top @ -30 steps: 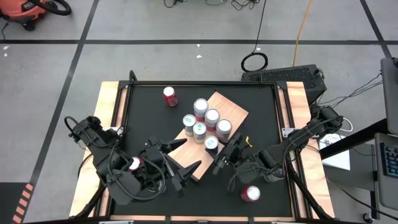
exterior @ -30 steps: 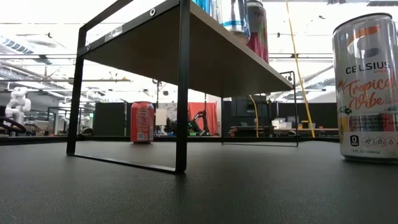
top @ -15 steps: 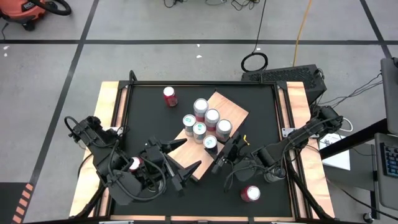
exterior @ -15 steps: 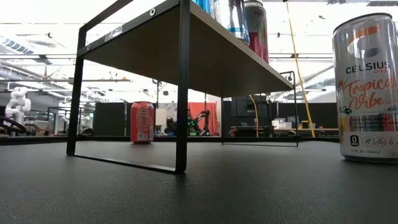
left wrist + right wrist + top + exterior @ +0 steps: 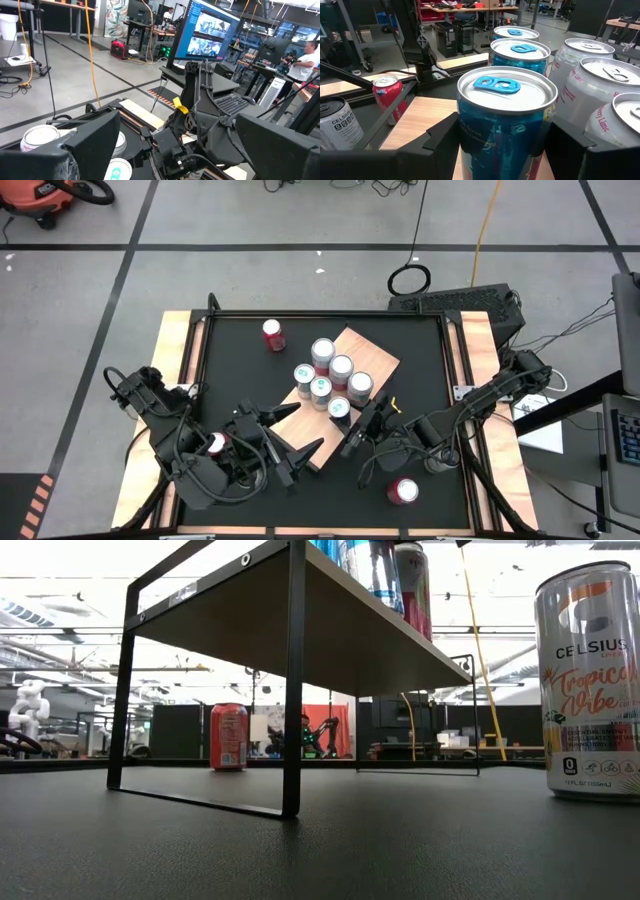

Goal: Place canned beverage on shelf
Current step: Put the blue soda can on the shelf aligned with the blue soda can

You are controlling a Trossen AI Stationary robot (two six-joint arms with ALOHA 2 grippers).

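Observation:
The shelf [image 5: 375, 360] is a tan board on a black frame [image 5: 292, 680], standing aslant in the middle of the black table. Several cans [image 5: 330, 365] stand on it. At its near end is a blue-sided can [image 5: 339, 409], upright, with my right gripper [image 5: 343, 416] shut on it. The right wrist view shows this can [image 5: 505, 125] close up, with the other cans [image 5: 590, 85] right behind it. My left gripper [image 5: 305, 430] hangs wide open over the shelf's near corner and holds nothing. In its own view the left gripper [image 5: 177, 122] faces the right arm. My right gripper pinches the blue can's side wall [image 5: 465, 137] between its two fingers, below the rim. The fingers [image 5: 440, 145] come about level from the table's near right side. The can stands upright. Whether its base rests on the shelf I cannot tell.
A red can [image 5: 272, 335] stands on the table beyond the shelf's far left. A red can [image 5: 590, 690] stands at the near right [image 5: 403, 491]. Another can [image 5: 215, 443] stands by my left arm. Open black tabletop lies along the near edge.
My right gripper has nudged the blue can a little along the shelf top toward the other cans, and the can has stayed upright.

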